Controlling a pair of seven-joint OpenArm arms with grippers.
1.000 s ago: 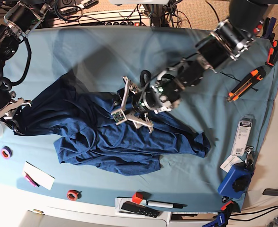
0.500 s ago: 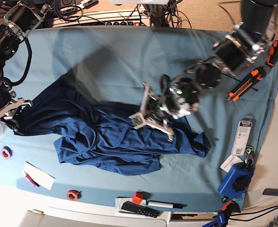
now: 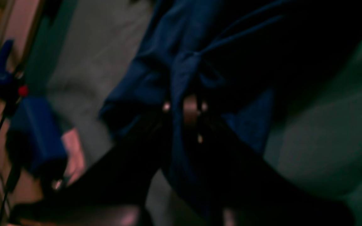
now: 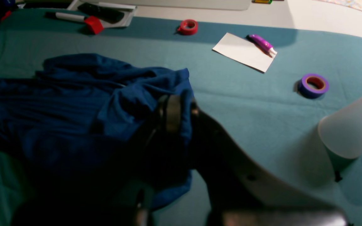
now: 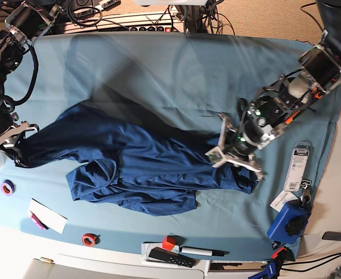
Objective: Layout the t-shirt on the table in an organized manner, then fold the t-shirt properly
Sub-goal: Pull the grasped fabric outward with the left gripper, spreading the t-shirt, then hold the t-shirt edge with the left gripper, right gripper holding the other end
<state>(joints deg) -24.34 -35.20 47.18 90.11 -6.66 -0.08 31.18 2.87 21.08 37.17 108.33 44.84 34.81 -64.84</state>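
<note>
The dark navy t-shirt (image 5: pixel 135 168) lies crumpled and stretched across the middle of the teal-covered table (image 5: pixel 158 70). My left gripper (image 5: pixel 233 158) is at the shirt's right end. In the left wrist view it (image 3: pixel 184 108) is shut on a bunched fold of the t-shirt (image 3: pixel 174 72), which is lifted off the cloth. My right gripper (image 5: pixel 10 150) is at the shirt's left end. Seen from the right wrist, it (image 4: pixel 176 116) is shut on an edge of the t-shirt (image 4: pixel 74 103) that wraps over one finger.
An orange utility knife (image 5: pixel 300 103), a packaged item (image 5: pixel 298 168) and a blue tool (image 5: pixel 289 221) lie along the right edge. Near the front edge are a purple tape roll (image 5: pixel 7 187), white paper (image 5: pixel 47 215), red tape (image 5: pixel 89 239), a red cube (image 5: pixel 168 242) and a black remote (image 5: pixel 170 257).
My left gripper travelled right from over the shirt's middle and closed on the fabric at the right end. The shirt is now stretched tighter. The right arm stayed put.
</note>
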